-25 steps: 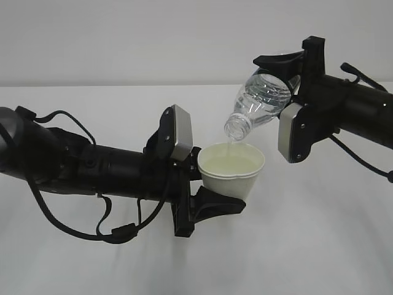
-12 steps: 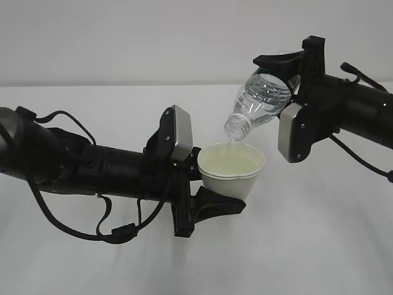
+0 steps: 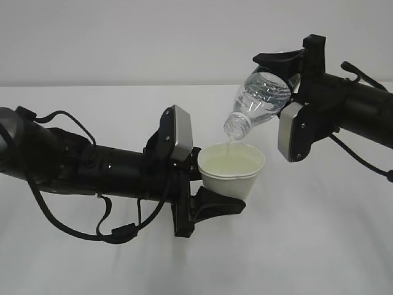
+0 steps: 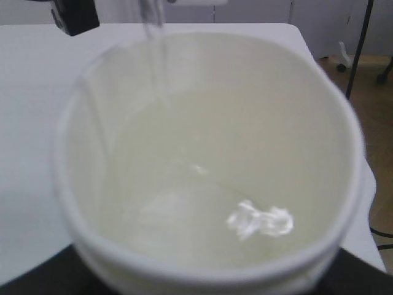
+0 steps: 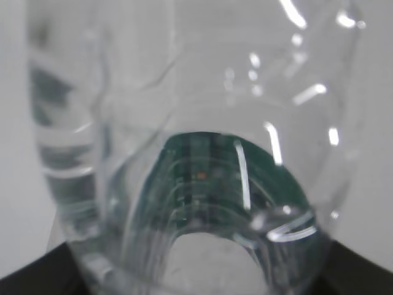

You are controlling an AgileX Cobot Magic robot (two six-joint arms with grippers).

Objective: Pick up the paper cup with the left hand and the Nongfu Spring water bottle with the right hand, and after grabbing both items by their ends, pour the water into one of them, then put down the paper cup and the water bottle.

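In the exterior view my left gripper [image 3: 226,184] is shut on the white paper cup [image 3: 231,173] and holds it upright above the table. One black finger [image 3: 216,206] shows under the cup's near side. My right gripper [image 3: 284,77] is shut on the base end of the clear Nongfu Spring water bottle [image 3: 258,104], which tilts mouth-down over the cup. A thin stream of water [image 3: 230,141] falls into the cup. The left wrist view shows the cup [image 4: 344,184] part full of water [image 4: 184,203], with the stream [image 4: 156,55] entering at the far rim. The bottle [image 5: 184,92] fills the right wrist view, a dark green patch [image 5: 209,166] seen through the plastic.
A white table [image 3: 319,246] lies under both arms, with a plain pale wall behind. Cables [image 3: 116,230] loop beneath the left arm. In the left wrist view the table's right edge [image 4: 307,43] gives way to floor and a dark stand pole [image 4: 362,43].
The bottle's base end has barely moved with the right gripper. The stream keeps running into the cup, and the left arm has not moved.
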